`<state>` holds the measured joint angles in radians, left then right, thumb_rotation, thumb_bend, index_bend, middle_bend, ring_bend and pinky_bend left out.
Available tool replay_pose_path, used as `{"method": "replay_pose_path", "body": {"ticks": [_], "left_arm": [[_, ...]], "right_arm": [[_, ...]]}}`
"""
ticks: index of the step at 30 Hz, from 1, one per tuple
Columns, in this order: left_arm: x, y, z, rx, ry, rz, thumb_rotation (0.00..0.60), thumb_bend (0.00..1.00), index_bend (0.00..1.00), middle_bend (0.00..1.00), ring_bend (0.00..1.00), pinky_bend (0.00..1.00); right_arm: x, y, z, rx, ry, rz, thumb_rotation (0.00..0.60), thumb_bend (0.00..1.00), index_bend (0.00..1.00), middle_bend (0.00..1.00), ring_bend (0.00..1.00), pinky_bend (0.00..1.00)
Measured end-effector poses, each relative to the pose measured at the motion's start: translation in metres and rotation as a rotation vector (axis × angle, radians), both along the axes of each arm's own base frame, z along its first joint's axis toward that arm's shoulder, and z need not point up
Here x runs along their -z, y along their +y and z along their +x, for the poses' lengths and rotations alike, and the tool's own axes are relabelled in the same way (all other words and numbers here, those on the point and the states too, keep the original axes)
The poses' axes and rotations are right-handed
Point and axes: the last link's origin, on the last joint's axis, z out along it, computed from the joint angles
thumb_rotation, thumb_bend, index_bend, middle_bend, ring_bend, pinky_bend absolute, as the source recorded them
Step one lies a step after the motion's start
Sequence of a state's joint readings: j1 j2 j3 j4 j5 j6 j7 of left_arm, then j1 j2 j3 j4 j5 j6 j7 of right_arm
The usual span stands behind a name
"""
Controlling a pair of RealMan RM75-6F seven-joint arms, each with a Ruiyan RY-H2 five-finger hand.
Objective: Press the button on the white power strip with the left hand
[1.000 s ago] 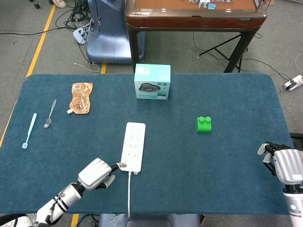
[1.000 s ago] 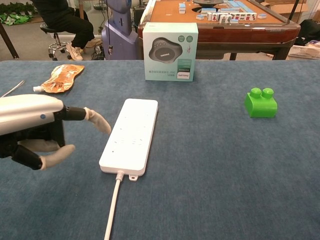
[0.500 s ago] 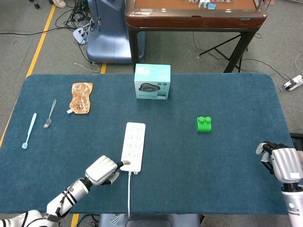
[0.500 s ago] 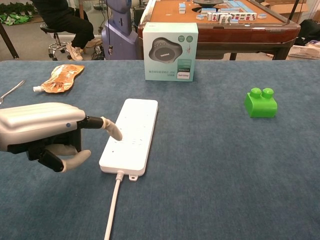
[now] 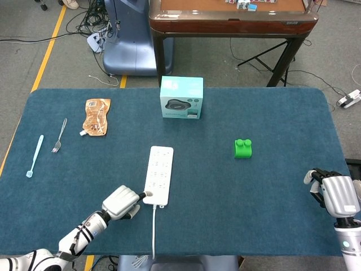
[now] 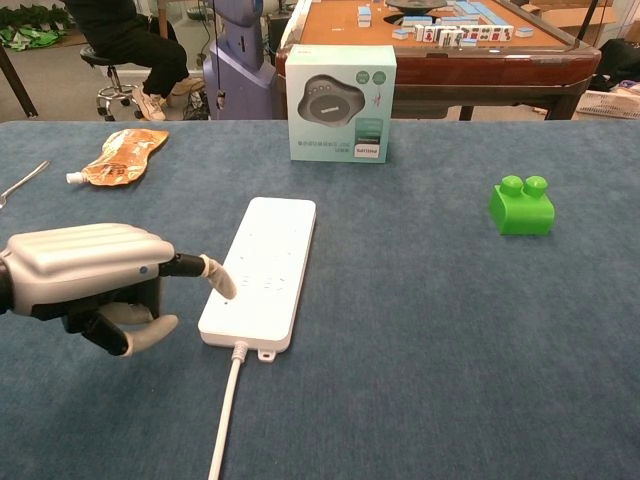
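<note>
The white power strip (image 5: 159,175) (image 6: 270,265) lies lengthwise in the middle of the blue table, its cable (image 5: 154,231) (image 6: 225,420) running off the near edge. My left hand (image 5: 121,202) (image 6: 95,285) sits at the strip's near left corner with most fingers curled in. One finger is stretched out, and its fingertip (image 6: 222,283) touches the strip's top near the cable end. The button itself cannot be made out. My right hand (image 5: 335,195) hovers at the table's near right edge, holding nothing, and shows only in the head view.
A teal speaker box (image 5: 181,97) (image 6: 341,103) stands behind the strip. A green block (image 5: 243,148) (image 6: 521,206) lies to the right. A brown pouch (image 5: 96,116) (image 6: 122,156), a fork (image 5: 59,136) and a light blue spoon (image 5: 35,156) lie at the far left.
My left hand has moved right and lowered toward the strip. Its outstretched finger went from hovering beside the strip's left edge to touching the near corner. The right hand barely shifted.
</note>
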<state>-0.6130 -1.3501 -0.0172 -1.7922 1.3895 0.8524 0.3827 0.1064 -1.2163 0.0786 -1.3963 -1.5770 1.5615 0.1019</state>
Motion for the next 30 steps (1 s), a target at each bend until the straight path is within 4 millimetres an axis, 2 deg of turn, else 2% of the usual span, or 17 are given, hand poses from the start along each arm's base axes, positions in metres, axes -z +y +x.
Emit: {"method": "replay_pose_path", "body": {"ticks": [13,30], "left_arm": [[0.004,0.005,0.01,-0.002,-0.019,0.004,0.6,0.59,0.25,1.0,1.0,1.0],[0.012,0.007,0.012,0.004,0.013,0.003,0.6,0.59,0.24,1.0,1.0,1.0]], "right_arm": [[0.003,-0.002,0.001,0.001,0.003,0.011,0.6,0.8,0.63,0.56,0.64,0.66],[0.006,-0.003,-0.001,0.007,0.001,0.019,0.6,0.8,0.63,0.56,0.64,0.66]]}}
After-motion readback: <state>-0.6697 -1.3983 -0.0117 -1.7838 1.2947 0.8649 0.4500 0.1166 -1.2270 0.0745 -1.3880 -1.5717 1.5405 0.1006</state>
